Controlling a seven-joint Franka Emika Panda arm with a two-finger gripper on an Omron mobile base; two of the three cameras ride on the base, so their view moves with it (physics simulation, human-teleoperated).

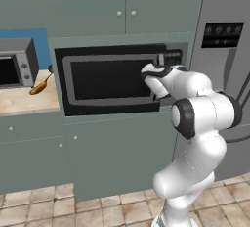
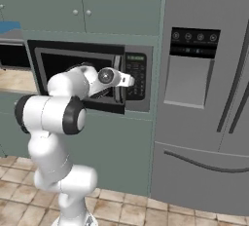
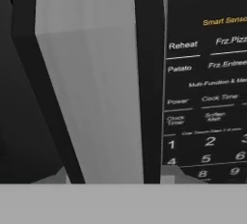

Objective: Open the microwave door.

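The pincer (image 2: 127,80) sits pressed close against the microwave door's handle (image 3: 91,83); whether its tips have closed round the grey bar cannot be told, since the hand view hides them. The handle stands just left of the keypad panel (image 3: 207,97), at the right edge of the microwave door (image 1: 110,79), which seems slightly ajar, perhaps. The microwave (image 2: 87,74) is built into teal cabinetry, left of the refrigerator (image 2: 204,88). The risk: if the grip is shallow, pulling could slip the tips off the bar, or the wrist could brush the keypad.
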